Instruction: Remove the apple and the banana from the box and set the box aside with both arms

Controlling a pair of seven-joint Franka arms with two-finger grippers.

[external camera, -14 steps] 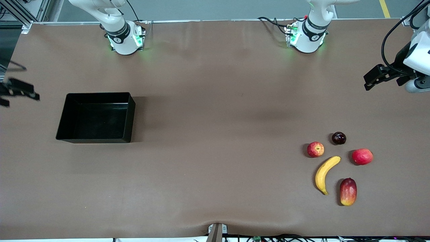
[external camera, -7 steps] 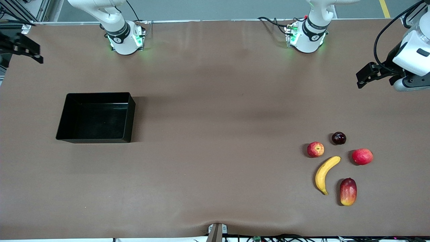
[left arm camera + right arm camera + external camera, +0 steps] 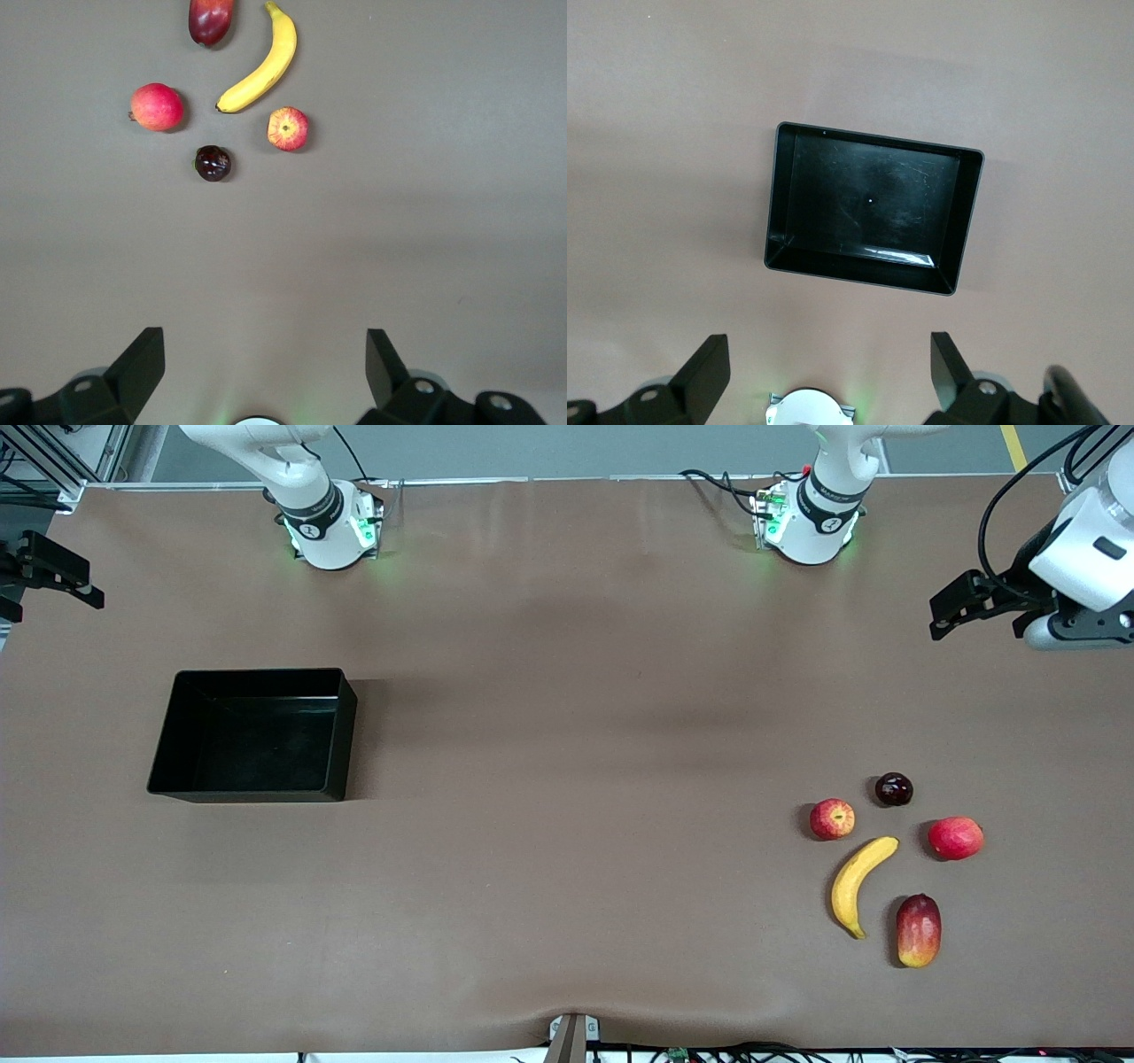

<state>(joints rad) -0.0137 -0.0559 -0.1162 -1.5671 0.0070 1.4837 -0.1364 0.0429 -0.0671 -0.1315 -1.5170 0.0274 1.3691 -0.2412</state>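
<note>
The black open-top box [image 3: 257, 790] sits empty toward the right arm's end of the table, and the right wrist view looks down on the box [image 3: 873, 142] from above. The banana [image 3: 855, 884] and the red apple with yellow patches [image 3: 832, 818] lie toward the left arm's end. My left gripper [image 3: 939, 613] hangs high over bare table at that end, open and empty; its wrist view shows the banana [image 3: 266, 66] and apple [image 3: 288, 128] away from the left gripper [image 3: 264, 341]. My right gripper [image 3: 84, 584] is up at the table's edge, open and empty, with the right gripper [image 3: 828, 341] apart from the box.
A dark plum [image 3: 894, 789], a plain red round fruit [image 3: 955, 838] and a red-and-yellow mango [image 3: 918, 930] lie around the banana. The two arm bases [image 3: 332, 531] [image 3: 806, 527] stand along the robots' side of the brown table [image 3: 567, 779].
Both grippers have moved toward the robots' side of the table, the right one most. Neither changed its opening. The fruits and the box have not moved.
</note>
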